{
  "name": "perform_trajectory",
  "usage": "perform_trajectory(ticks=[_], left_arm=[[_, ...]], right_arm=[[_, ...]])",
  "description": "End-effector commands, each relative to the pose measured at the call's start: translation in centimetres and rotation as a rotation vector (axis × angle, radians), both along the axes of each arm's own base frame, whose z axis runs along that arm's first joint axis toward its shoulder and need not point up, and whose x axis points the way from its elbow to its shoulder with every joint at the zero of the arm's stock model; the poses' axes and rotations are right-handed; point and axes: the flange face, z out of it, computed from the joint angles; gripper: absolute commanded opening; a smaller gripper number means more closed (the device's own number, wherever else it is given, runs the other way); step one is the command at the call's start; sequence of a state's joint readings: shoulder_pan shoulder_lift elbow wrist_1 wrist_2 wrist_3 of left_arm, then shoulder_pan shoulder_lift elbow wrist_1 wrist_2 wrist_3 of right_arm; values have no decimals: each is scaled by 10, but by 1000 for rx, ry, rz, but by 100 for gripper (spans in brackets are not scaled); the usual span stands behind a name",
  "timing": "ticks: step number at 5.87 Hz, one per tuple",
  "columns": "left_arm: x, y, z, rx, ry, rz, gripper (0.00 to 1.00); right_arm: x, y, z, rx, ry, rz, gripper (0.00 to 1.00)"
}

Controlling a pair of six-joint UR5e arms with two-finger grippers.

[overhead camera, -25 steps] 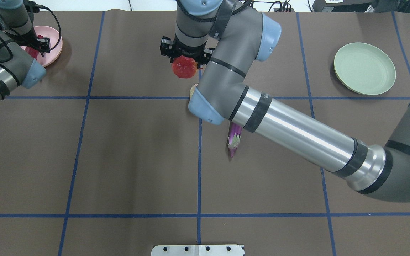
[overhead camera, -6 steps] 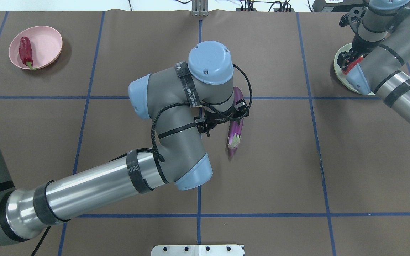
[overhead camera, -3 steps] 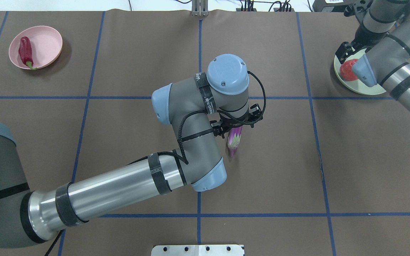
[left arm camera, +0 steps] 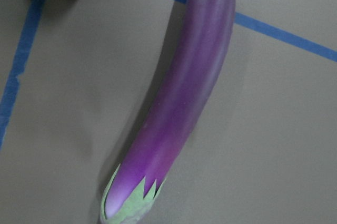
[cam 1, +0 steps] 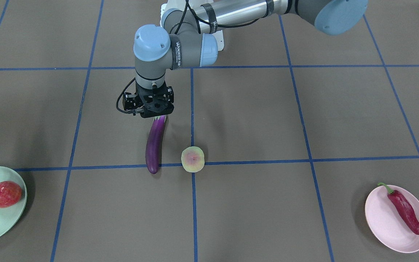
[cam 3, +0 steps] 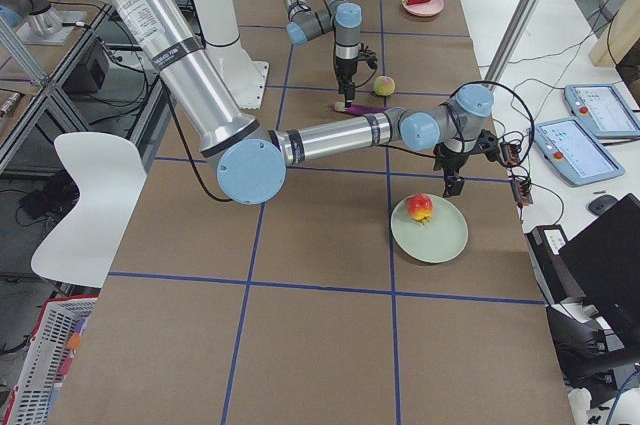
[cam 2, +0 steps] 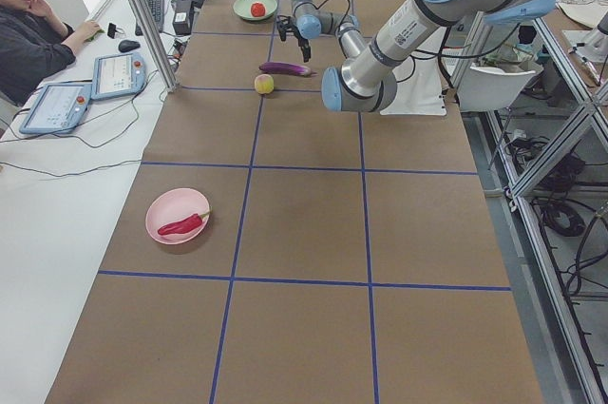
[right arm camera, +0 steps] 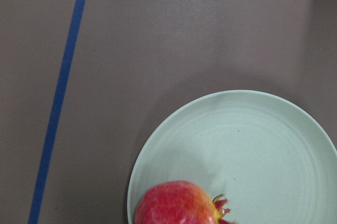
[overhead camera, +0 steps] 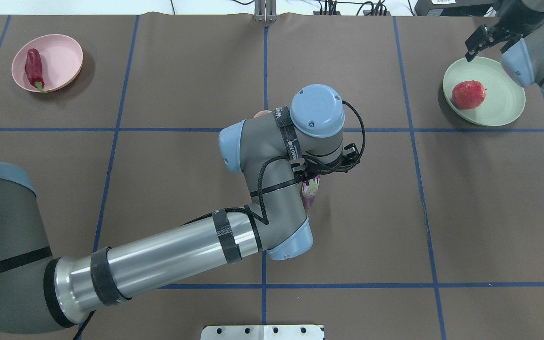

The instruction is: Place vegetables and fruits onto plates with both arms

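Below the right claw (overhead camera: 487, 42), the red fruit (overhead camera: 468, 94) sits alone on the green plate (overhead camera: 503, 108). Half a second ago the claw was closed round it; now it has lifted clear and hangs over the plate's far rim, jaws apart and empty. That settles one fruit.

The left claw (cam 1: 152, 113) has meanwhile slid along the eggplant (cam 1: 154, 143) and hangs right over its pale green cap end. Its jaws are spread, and the eggplant lies flat on the counter (cam 1: 267, 109) and looks ungripped, so picking it up seems the step in hand.

It is long, slim, glossy purple and gently curved. Its body runs away from the left claw, its rounded end across a blue tape line (cam 1: 267, 161). Just beside that end, apart from it, lies the yellow-green fruit (cam 1: 192, 159). Far off on the left claw's own left, the chili (cam 1: 404, 213) rests on the pink plate (cam 1: 384, 225).
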State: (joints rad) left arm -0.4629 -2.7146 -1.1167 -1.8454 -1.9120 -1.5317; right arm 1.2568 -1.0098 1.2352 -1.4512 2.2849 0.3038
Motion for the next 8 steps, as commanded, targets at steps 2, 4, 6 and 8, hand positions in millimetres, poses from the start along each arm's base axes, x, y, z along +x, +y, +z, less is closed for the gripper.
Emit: perform_trajectory(ticks=[2, 4, 6, 8], left_arm=[[7, -16, 22, 235, -75, 98, 95], [13, -18, 31, 238, -95, 96, 93], [24, -13, 41, 232, -103, 107, 90], [29, -5, 40, 232, -101, 116, 83]], right_arm=[[9, 5, -21, -2, -45, 3, 99], [11, 17, -60, -23, -65, -4, 99], [17, 22, -80, -35, -94, -4, 99], [18, 23, -94, -57, -118, 26, 99]])
